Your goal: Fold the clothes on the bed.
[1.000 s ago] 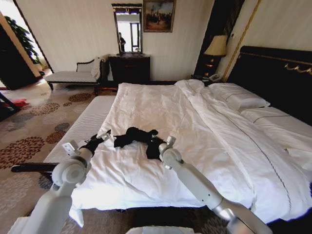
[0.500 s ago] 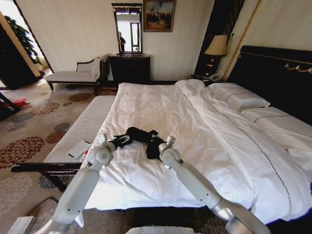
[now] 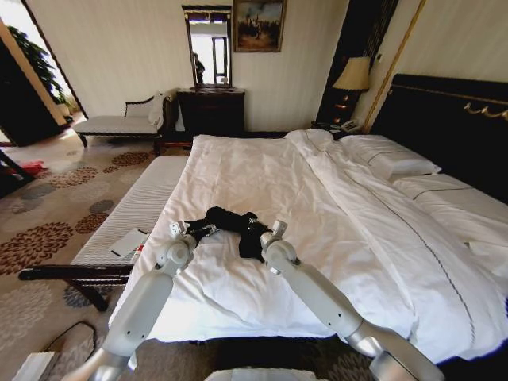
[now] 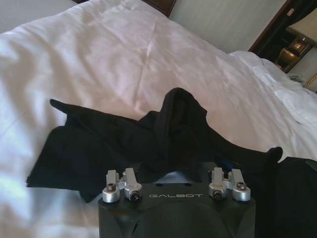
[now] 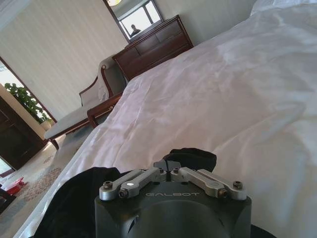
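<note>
My left pincer (image 3: 200, 231) has swung in from the bed's (image 3: 333, 198) edge to the crumpled clothes (image 3: 230, 225), lower centre of frame; jaws wide, empty. Right pincer (image 3: 260, 232) seems clamped on cloth. Fold not yet started.

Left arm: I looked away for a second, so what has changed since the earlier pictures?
The left gripper swung in from the bed's left edge toward the black T-shirt and now sits at its left end. The right gripper stayed at the shirt's right end, jaws shut on cloth. The crumpled shirt barely shifted.
</note>
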{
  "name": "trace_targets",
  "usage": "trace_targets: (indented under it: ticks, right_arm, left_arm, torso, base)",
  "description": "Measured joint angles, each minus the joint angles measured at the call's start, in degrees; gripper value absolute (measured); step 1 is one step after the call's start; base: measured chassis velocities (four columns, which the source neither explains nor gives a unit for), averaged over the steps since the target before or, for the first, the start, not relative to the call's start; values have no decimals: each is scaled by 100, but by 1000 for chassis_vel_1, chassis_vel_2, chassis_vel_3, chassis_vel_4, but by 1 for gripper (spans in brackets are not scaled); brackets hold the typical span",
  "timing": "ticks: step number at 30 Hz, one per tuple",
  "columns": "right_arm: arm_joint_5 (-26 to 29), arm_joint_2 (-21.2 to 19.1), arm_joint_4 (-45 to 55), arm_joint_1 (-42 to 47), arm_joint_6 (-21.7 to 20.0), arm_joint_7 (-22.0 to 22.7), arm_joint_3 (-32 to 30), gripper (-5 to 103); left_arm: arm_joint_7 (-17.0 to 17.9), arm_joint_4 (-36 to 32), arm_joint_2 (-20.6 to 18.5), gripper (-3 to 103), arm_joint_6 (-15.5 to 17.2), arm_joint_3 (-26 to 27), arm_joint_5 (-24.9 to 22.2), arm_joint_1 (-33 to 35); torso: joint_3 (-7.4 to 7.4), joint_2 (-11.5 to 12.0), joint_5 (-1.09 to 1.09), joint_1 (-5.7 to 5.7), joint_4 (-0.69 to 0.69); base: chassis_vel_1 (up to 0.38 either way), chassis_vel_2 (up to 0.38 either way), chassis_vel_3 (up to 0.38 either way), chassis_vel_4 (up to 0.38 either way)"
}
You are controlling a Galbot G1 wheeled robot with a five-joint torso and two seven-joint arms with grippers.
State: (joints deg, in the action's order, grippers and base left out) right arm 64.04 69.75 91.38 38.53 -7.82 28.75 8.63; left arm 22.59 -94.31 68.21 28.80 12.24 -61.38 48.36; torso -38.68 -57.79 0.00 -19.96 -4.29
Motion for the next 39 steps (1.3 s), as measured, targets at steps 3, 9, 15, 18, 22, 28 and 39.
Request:
trace_targets:
  ticks: [3,9,15,18,22,28,39]
  right_arm:
    - [5,-79,19,11,0,-1,-20,0]
    - [13,-192,26,68,0,-13,-87,0]
    - [30,-205,17,43,-1,-21,-89,0]
    - [37,-195,16,26,-2,-21,-83,0]
    - [27,-160,15,24,12,-20,-90,0]
    - [-44,-605,412,43,177,-67,-230,0]
    - [-287,-1739,1469,-146,765,-651,-588,0]
  left_arm:
    - [0,-37,65,50,-2,-11,-19,-27]
    - [0,-14,147,28,4,-15,-47,-145]
    - [3,-84,125,7,5,9,-46,-119]
    - [7,-260,-6,0,9,67,-50,13]
    - [7,-497,-122,0,7,227,-62,168]
    - [-39,-1420,-661,0,-53,1024,-90,502]
    - [-84,-2414,-1704,0,-289,1990,-449,539]
  torso:
    - [0,0,0,0,-2]
    - [0,0,1,0,-3]
    - [0,0,1,0,-2]
    - [0,0,0,0,-2]
    - [0,0,0,0,0]
    - [0,0,0,0,-2]
    - [1,0,0,1,-2]
  base:
    - [0,0,0,0]
    - [0,0,0,0]
    - [0,0,0,0]
    - [0,0,0,0]
    - [0,0,0,0]
    - [0,0,0,0]
    - [0,0,0,0]
